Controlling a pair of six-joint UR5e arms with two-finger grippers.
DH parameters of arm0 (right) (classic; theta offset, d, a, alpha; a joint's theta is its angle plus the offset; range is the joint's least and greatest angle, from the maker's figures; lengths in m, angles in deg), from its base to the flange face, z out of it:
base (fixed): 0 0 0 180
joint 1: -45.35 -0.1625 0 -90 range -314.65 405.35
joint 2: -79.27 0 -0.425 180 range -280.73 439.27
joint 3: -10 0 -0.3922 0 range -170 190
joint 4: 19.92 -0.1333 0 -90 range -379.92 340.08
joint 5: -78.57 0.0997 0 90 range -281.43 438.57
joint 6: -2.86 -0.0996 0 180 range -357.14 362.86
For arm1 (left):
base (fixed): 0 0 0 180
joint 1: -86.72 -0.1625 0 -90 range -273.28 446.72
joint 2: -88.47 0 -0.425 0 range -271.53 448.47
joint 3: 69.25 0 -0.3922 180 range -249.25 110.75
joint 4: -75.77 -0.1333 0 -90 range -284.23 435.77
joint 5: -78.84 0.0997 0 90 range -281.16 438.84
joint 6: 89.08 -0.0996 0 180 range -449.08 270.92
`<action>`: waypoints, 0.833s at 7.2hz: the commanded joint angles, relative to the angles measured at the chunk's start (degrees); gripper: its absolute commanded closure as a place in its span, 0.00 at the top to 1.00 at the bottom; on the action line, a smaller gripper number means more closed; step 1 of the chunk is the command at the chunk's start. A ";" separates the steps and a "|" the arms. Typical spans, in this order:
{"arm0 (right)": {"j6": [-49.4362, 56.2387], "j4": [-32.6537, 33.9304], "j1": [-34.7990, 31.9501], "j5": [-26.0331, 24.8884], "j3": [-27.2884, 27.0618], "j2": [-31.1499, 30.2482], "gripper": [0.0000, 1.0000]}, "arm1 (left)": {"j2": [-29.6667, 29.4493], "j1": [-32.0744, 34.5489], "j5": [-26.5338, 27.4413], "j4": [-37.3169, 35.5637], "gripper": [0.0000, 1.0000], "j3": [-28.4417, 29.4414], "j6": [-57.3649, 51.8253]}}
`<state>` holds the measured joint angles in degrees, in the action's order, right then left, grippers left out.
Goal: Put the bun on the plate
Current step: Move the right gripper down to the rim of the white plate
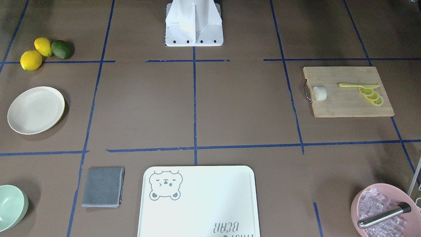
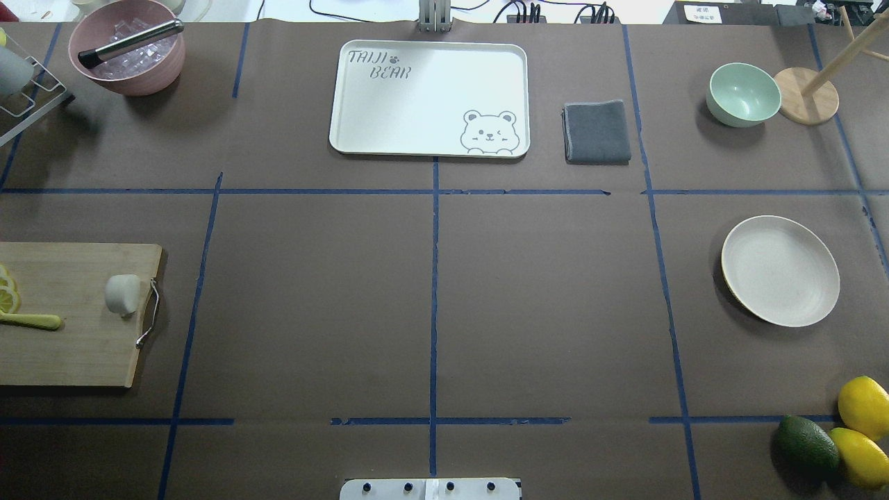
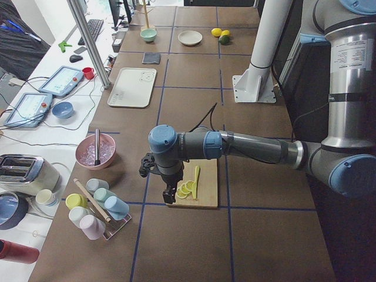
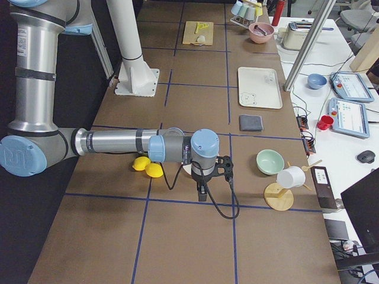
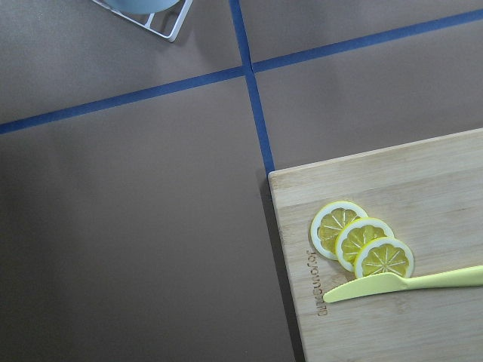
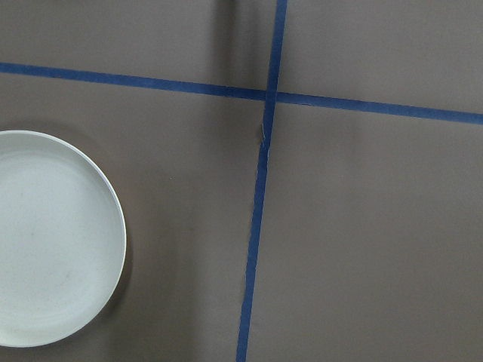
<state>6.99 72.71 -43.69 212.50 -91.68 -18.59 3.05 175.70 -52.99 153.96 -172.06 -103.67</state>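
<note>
The white bun (image 1: 319, 93) (image 2: 123, 294) lies on a wooden cutting board (image 1: 348, 107) (image 2: 69, 347), at the end with the metal handle. The empty cream plate (image 1: 36, 110) (image 2: 780, 270) (image 6: 53, 237) sits on the table's opposite side. My left gripper (image 3: 169, 197) hangs over the board's other end, near the lemon slices (image 5: 362, 245), away from the bun. Near the plate's side of the table hovers my right gripper (image 4: 202, 194). Neither gripper shows in the overhead, front or wrist views, so I cannot tell whether either is open or shut.
A yellow knife (image 1: 358, 86) lies on the board beside the slices. Two lemons (image 2: 865, 423) and an avocado (image 2: 806, 444) lie near the plate. At the far edge are a bear-printed tray (image 2: 430, 97), grey cloth (image 2: 596, 132), green bowl (image 2: 743, 94) and pink ice bowl (image 2: 128, 55).
</note>
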 commanded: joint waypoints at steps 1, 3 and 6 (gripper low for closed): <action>0.00 -0.08 0.09 0.36 0.00 0.04 1.00 | -0.10 -0.04 0.00 -0.14 1.00 -0.20 0.00; 0.00 -0.17 2.01 0.63 -0.26 0.38 1.00 | -0.01 -0.04 -0.09 -0.23 1.00 -0.20 0.00; -14.59 -12.14 10.95 2.57 0.69 0.22 1.00 | -0.01 -0.04 -0.09 -0.23 1.00 -0.38 0.00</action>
<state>0.95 67.11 -36.81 214.77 -91.54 -18.10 3.04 175.66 -53.08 153.73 -172.36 -103.67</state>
